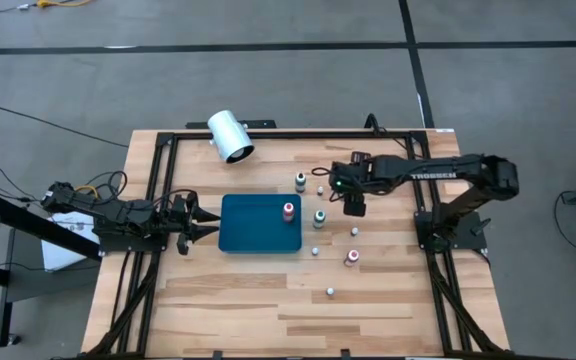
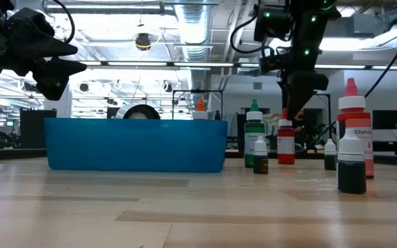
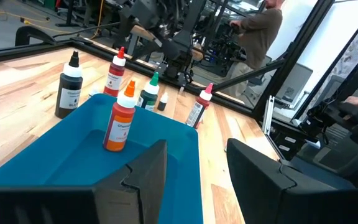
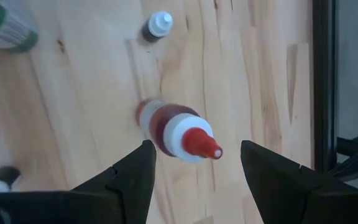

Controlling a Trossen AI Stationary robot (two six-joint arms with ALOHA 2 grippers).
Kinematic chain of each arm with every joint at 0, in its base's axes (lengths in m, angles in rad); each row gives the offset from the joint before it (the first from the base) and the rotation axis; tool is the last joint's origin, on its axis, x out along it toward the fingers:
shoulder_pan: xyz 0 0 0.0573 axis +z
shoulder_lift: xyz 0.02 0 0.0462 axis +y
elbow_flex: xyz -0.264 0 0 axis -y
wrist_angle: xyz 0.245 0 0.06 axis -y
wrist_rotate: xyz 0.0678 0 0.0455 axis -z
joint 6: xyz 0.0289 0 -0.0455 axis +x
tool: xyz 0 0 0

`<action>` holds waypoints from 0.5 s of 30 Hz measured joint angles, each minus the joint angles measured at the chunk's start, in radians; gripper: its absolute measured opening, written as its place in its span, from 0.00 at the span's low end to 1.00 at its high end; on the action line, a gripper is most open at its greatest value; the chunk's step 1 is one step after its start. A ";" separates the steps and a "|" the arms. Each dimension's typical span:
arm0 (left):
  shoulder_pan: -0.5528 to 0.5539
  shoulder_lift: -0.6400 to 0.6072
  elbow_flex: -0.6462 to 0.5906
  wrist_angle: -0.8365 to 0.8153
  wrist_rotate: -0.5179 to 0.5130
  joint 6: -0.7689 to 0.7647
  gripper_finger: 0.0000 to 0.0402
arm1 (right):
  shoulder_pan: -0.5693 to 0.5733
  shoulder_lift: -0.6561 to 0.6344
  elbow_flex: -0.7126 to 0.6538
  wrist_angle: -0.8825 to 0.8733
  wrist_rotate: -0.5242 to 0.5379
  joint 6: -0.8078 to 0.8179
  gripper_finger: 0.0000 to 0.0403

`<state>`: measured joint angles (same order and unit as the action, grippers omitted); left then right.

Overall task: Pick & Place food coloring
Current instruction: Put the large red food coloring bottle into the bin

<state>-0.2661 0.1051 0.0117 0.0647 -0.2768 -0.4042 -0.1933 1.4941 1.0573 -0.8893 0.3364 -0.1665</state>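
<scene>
So far just one orange-red bottle [image 1: 288, 210] stands in the teal tray [image 1: 243, 235], approx. eight others wait on the table beside it, right gripper [image 1: 355, 206] open above a red-capped bottle [image 4: 179, 134], left gripper [image 1: 190, 223] half-open, empty at the tray's far edge.

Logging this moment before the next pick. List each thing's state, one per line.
Teal tray: holds one upright orange-capped bottle.
Red-capped bottle: upright on the table, below the right gripper.
Right gripper: jaws open, empty.
Left gripper: at the tray's edge, empty.
White cylinder: on its side.
</scene>
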 joint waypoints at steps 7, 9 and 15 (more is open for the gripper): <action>0.000 0.000 0.000 0.000 0.000 0.000 0.40 | -0.037 -0.001 0.000 0.020 -0.054 -0.003 0.56; 0.000 0.000 0.000 -0.001 -0.002 0.000 0.40 | -0.047 -0.001 0.000 0.020 -0.089 -0.003 0.56; 0.000 0.000 0.000 -0.001 -0.009 0.001 0.40 | -0.071 -0.001 0.001 0.044 -0.126 -0.002 0.55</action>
<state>-0.2657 0.1047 0.0120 0.0639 -0.2855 -0.4034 -0.2643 1.4933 1.0580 -0.8455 0.2102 -0.1689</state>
